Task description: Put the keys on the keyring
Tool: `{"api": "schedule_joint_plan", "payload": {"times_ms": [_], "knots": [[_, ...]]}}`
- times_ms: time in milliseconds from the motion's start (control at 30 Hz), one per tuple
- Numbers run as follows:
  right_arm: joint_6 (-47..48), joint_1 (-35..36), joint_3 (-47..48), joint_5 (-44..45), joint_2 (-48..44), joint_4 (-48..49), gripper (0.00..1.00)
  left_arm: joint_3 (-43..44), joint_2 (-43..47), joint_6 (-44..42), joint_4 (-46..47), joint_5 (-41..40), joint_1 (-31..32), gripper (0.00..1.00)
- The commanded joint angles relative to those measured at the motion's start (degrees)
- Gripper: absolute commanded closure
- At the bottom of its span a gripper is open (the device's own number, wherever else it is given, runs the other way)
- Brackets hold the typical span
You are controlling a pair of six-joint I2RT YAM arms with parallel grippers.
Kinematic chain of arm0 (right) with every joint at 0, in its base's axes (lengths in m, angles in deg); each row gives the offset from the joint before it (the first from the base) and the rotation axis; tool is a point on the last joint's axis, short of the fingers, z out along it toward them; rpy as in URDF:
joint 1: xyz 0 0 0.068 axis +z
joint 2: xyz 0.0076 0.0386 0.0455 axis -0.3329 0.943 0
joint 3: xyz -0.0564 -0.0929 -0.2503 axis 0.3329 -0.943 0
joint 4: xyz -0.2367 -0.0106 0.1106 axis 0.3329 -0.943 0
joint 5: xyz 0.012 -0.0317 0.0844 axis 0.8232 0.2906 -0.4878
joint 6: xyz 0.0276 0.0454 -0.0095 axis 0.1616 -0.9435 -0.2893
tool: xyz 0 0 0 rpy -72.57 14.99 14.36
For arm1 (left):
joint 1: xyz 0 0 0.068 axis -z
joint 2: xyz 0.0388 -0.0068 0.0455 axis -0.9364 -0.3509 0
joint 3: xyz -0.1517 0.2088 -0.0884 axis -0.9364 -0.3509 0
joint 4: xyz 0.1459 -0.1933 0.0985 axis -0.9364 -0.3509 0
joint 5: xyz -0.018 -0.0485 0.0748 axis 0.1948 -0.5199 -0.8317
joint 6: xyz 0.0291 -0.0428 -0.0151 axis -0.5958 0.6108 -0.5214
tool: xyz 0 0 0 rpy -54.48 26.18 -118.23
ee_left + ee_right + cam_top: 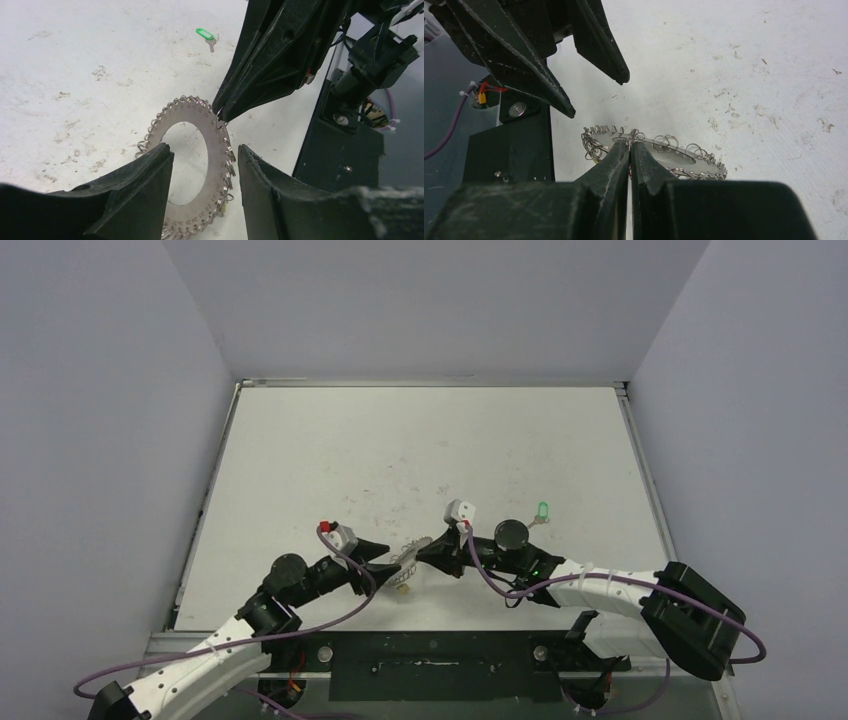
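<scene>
Down at 6 o'clock, held well above the table (400, 440), just ahead of the arm bases: keyring (219, 150), sandwiched between both arms. Pinched on its fringed rim by the right gripper (629, 143), coming in from 3 o'clock, fingers clenched tight on the metal. Looks tipped up a bit on that side rather than lying flat. Straddled from 9 o'clock by the left gripper (205, 150), fingers spread and released, gripping nothing as far as can be told.

Biggest worry, imo: losing that skinny pinch on slippery wire loops and dropping the ring flat, or twisting it away during a reach for a key. Also easy to knock fingertips together in such tight quarters.

Green key (542, 510) off at 2 o'clock from the ring, loose on the table just past the right wrist, with the right arm parked squarely in the left gripper's path to it. Yellow speck (402, 587) at the ring's near edge, too small to call the other key. Purple cables (352, 580) looping off both arms, close enough to snag.
</scene>
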Motion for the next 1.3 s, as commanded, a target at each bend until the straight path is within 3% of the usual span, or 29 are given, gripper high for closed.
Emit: {"api": "schedule_joint_plan", "payload": {"times_ms": [0,300,500,733,1267], "knots": [[2.31,-0.60,1.12,-5.65,-2.10,5.27,1.00,2.02,0.05,-6.74,-1.36,-0.66,0.29,0.52],[3.07,-0.73,2.85,-10.16,-2.27,3.81,1.00,1.40,-11.45,-13.86,10.31,7.21,0.38,0.55],[2.95,-0.77,3.26,-10.44,-2.30,3.74,1.00,1.76,-14.37,-14.51,16.17,11.69,0.46,0.73],[2.74,-0.77,3.52,-10.52,-2.28,4.18,1.00,1.98,-16.71,-13.92,17.37,16.37,0.68,0.67],[2.07,-0.68,3.95,-11.09,-2.35,4.03,1.00,3.40,-22.98,-12.82,24.34,14.88,2.35,0.70]]}}
